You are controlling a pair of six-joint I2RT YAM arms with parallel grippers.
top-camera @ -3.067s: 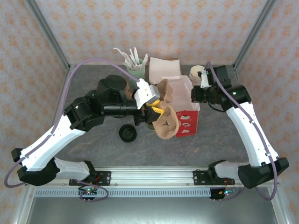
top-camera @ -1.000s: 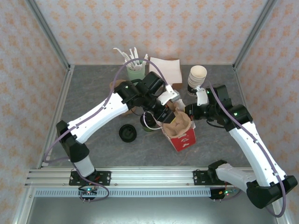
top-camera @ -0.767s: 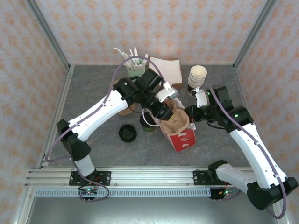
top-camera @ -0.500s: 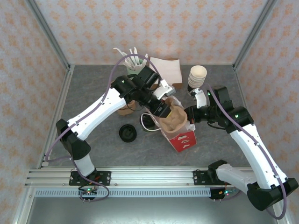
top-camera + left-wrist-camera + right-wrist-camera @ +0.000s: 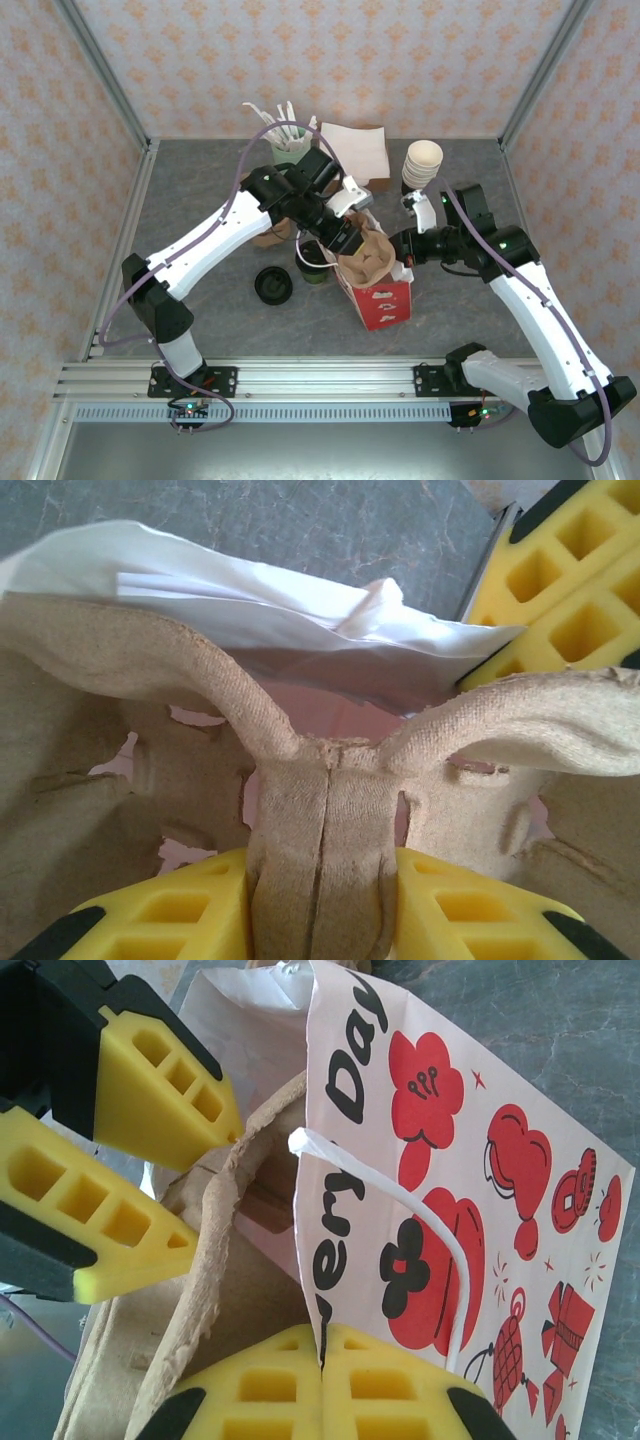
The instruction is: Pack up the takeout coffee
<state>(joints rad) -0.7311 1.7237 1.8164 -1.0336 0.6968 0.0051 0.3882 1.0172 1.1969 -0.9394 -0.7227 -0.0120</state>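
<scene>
The red-and-white paper bag (image 5: pixel 382 295) stands mid-table with a brown pulp cup carrier (image 5: pixel 368 254) in its open mouth. My left gripper (image 5: pixel 347 237) is shut on the carrier's centre handle (image 5: pixel 320 830); in the left wrist view the gripper (image 5: pixel 322 905) pinches it between yellow pads. My right gripper (image 5: pixel 404 249) is shut on the bag's rim (image 5: pixel 330 1210), and in its own view the gripper (image 5: pixel 322 1360) has the paper edge between closed pads. The takeout coffee (image 5: pixel 312 268), a dark green cup, stands just left of the bag, partly under the left arm.
A flat black lid (image 5: pixel 272 287) lies left of the cup. At the back are a stack of cream cups (image 5: pixel 421 165), white napkins (image 5: pixel 355 148) and a green holder of white utensils (image 5: pixel 288 142). A white loop handle (image 5: pixel 440 1230) hangs on the bag's printed side.
The left gripper lowered the carrier into the bag's mouth. The bag has swung from slanted to squarer with the front edge. Both grips have held.
</scene>
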